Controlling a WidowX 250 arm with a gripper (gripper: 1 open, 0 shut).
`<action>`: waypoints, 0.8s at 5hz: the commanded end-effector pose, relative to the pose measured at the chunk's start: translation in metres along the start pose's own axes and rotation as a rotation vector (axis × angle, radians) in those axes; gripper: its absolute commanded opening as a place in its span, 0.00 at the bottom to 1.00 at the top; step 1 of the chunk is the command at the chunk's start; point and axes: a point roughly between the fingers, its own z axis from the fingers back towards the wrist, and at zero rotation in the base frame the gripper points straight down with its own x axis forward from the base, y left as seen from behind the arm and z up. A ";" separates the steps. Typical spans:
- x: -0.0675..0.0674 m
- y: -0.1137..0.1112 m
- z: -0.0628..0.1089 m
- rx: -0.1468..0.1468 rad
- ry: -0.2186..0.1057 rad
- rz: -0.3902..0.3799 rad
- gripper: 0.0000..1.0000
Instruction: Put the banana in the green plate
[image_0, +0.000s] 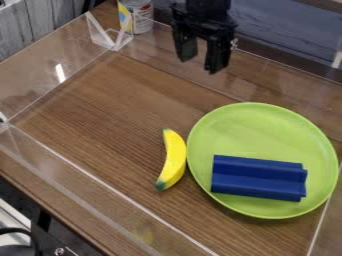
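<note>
The banana (170, 158), small, curved and yellow with a greenish lower tip, lies on the wooden table just left of the green plate (261, 128). It is right up against the plate's rim. A blue rectangular block (258, 177) lies in the plate's near half. My gripper (198, 54) hangs over the far middle of the table, pointing down, well beyond the banana and the plate. Its black fingers (214, 58) stand apart with nothing between them.
Low clear plastic walls (60, 58) ring the wooden table top (100, 115). A white bottle with a yellow label (132, 14) stands beyond the far wall at the back left.
</note>
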 end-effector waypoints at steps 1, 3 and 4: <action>0.006 -0.006 0.016 0.017 -0.067 -0.012 1.00; 0.016 -0.009 0.007 0.015 -0.076 -0.022 1.00; 0.026 0.002 0.000 0.027 -0.079 -0.021 1.00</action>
